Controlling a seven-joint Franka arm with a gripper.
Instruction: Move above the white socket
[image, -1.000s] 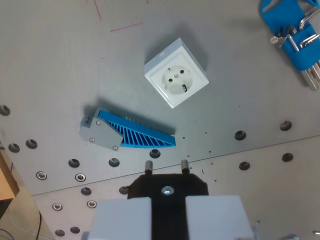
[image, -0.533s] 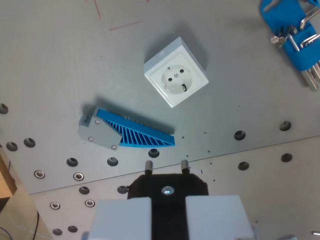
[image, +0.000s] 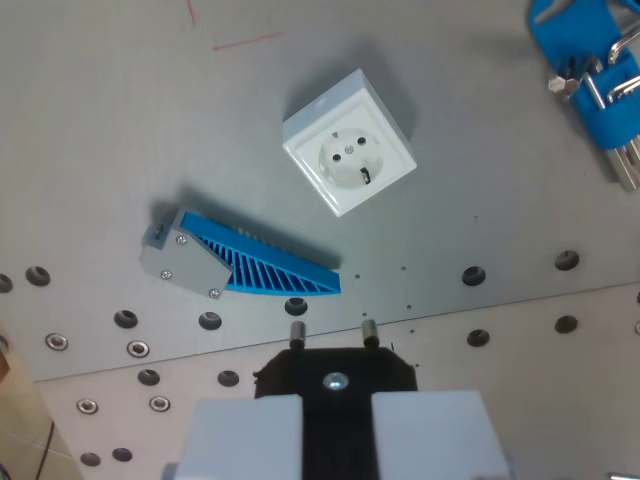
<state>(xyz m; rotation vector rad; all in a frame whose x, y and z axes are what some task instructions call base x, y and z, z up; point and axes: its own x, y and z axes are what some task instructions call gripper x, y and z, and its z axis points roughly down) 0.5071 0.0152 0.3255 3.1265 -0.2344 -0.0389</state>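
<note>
Far on the wrist view's left, near me, lies a blue ribbed wedge-shaped plastic part with a grey screwed end cap (image: 232, 264), flat on the grey perforated metal table (image: 120, 120). Further toward the middle, and well ahead of my own gripper (image: 333, 335), sits the white square wall socket with its round recessed face (image: 349, 156), turned cornerwise and clear of everything around it. At the upper right edge a blue plastic holder with metal hex keys (image: 598, 90) is cut off by the frame, so I cannot make out its full shape. The risk, as I judge it, is drifting off line: the socket lies ahead and slightly to the right, and a careless low path could clip the ribbed wedge, which lies between. Of my fingers two large pale grey blocks, two small metal pin tips (image: 296, 332) and the dark mount show; whether they are spread or closed I cannot tell, though nothing appears held.
</note>
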